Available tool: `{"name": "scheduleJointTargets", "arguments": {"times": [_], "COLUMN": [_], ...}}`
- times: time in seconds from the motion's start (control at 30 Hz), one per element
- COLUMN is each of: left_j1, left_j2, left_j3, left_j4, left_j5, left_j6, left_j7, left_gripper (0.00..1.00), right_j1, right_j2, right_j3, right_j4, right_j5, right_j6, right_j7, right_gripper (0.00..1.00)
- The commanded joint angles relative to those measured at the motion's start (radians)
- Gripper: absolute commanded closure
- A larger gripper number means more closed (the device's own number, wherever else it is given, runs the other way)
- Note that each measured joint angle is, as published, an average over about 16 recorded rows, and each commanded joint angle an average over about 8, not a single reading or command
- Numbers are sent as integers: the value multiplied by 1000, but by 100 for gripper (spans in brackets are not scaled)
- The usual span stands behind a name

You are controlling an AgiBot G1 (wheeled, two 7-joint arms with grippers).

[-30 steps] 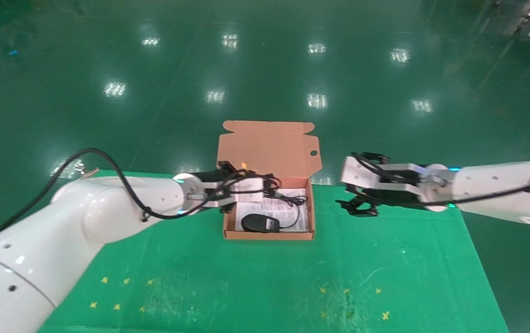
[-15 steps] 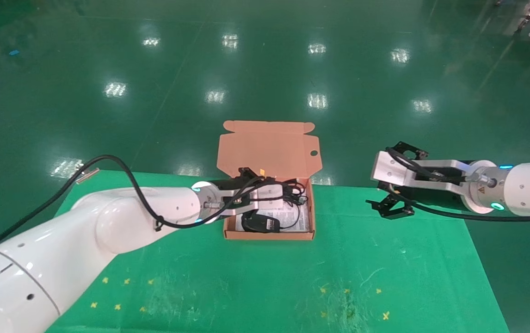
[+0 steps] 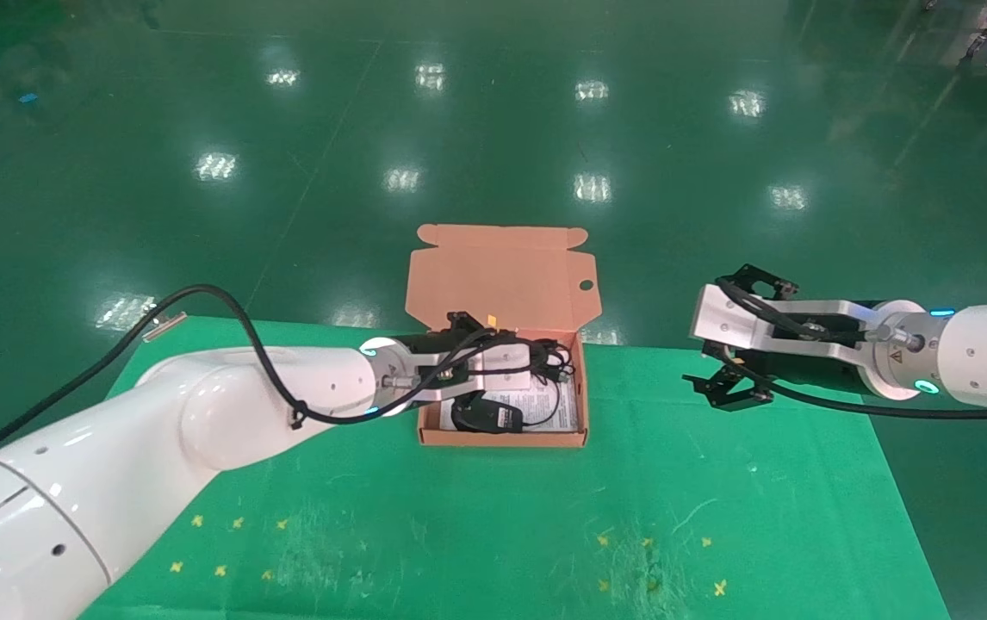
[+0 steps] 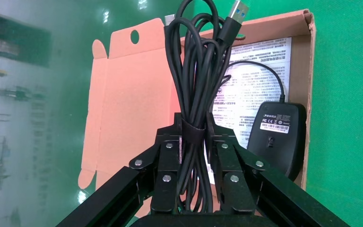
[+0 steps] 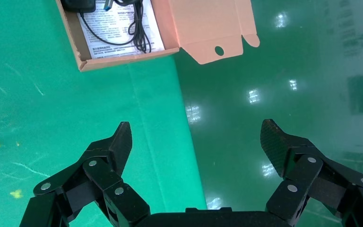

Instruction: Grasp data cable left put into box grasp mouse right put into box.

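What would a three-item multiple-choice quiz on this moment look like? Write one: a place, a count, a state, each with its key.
1. Where is the mouse?
A. inside the box
B. on the green mat beside the box
C. in the right end effector

2. How many round holes show in the box lid?
A. none
B. one
C. three

3. What state is the right end effector in?
A. shut on the mouse
B. shut on nothing
C. open and empty

Key: 1 A, the mouse lies on the printed sheet in the box. 2 B, a single hole sits near the lid's edge. 3 C, its fingers are spread apart with nothing between them, while the left end effector grips the data cable over the box.
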Motion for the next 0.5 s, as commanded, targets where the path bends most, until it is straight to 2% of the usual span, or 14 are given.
{"name": "scheduleJointTargets", "arguments": {"times": [0.03,0.27,0.5], "left_j1": [1,-27,-112], "left_j2": [1,-45,-73], "left_j3": [-4,-20,-48], "left_j4": [1,-36,-53], "left_j5": [5,0,38], "left_j6": [1,-3,-41], "left_j7": [2,-34,-99], "left_gripper": [0,0,0], "right_j1": [-1,14,85], "right_j2": [-2,-13,-42], "right_j3": [1,11,34], "right_j4": [-4,-7,-22], "right_j5": [4,3,-12], "right_j6": [0,10,5], "right_j7": [-3,-8,-30], "right_gripper": [0,0,0]}}
